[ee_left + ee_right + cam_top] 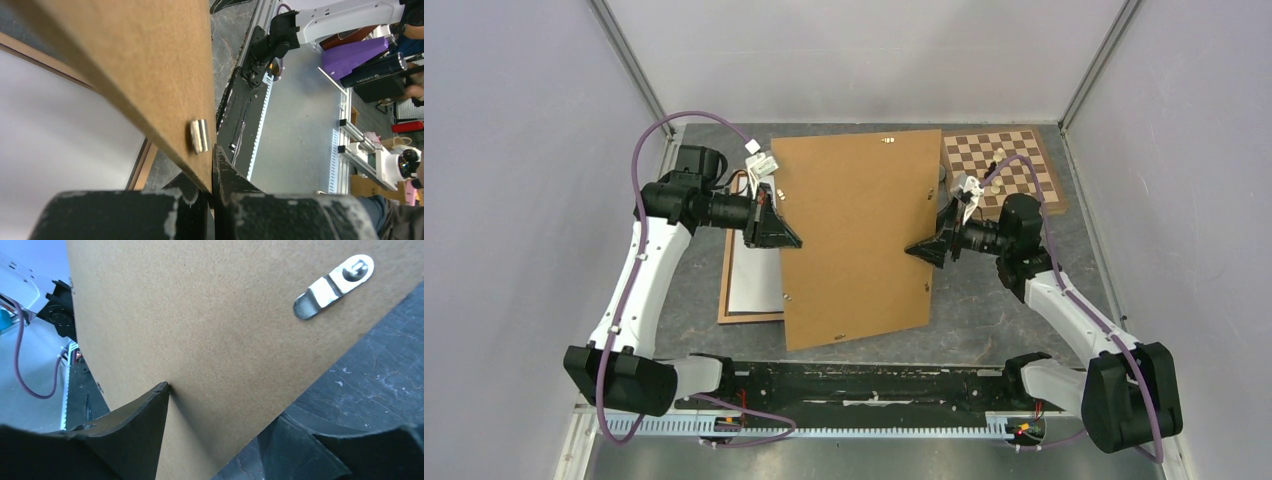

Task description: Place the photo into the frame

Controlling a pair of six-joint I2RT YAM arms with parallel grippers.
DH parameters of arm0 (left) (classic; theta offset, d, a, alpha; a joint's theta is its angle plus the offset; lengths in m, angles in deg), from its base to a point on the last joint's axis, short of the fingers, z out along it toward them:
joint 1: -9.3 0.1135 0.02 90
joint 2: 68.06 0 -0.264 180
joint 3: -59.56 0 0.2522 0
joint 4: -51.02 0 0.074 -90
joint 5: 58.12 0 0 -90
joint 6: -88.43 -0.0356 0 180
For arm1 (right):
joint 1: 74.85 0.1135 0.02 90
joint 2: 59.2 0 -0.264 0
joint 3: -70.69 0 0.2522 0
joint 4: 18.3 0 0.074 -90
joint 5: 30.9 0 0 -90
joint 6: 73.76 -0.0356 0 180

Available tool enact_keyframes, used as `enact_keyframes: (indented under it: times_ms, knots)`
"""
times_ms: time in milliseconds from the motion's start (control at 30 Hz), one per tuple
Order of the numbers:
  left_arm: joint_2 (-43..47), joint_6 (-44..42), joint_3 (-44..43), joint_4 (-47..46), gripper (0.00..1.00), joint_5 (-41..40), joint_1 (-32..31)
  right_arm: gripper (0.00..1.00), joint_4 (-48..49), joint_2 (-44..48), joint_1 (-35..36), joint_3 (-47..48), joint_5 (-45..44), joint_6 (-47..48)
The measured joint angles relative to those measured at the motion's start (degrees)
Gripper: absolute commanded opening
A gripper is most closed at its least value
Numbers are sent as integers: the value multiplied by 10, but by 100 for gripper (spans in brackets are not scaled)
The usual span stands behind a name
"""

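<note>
The frame [723,300] lies flat at the left, light wood edge up. The photo [756,286] rests inside it, white side up; most of both is hidden under a brown fibreboard panel [854,235] held tilted above the table. My left gripper [786,238] is shut on the panel's left edge. The left wrist view shows that pinch [210,175], with the photo [55,135] and frame edge [144,160] below. My right gripper [916,250] stands open astride the panel's right edge [222,405], one finger [145,415] on the upper face, the other beneath and apart.
A wooden chessboard [1004,165] lies at the back right, partly under the panel's corner. Small metal clips [332,287] sit on the panel's face. Grey walls close in the table on three sides. The arms' black base rail [854,385] runs along the near edge.
</note>
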Motion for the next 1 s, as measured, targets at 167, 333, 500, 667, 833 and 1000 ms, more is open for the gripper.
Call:
enact_keyframes:
  times_ms: [167,333,500,667,833,1000]
  knots:
    - [-3,-39,14,2,2,15,12,55,16,5,-8,-6,17,-32]
    - [-18,-83,23,12,2,40,24,54,40,11,-11,-15,33,-65]
    - [-24,-137,31,24,2,58,33,45,70,15,-15,-23,53,-100]
    - [-24,-176,39,30,2,64,43,33,133,15,-19,-40,71,-157]
    - [-28,-196,39,38,2,72,57,21,215,17,-20,-52,90,-221]
    - [-42,-212,39,33,2,78,65,0,264,20,-20,-57,115,-273]
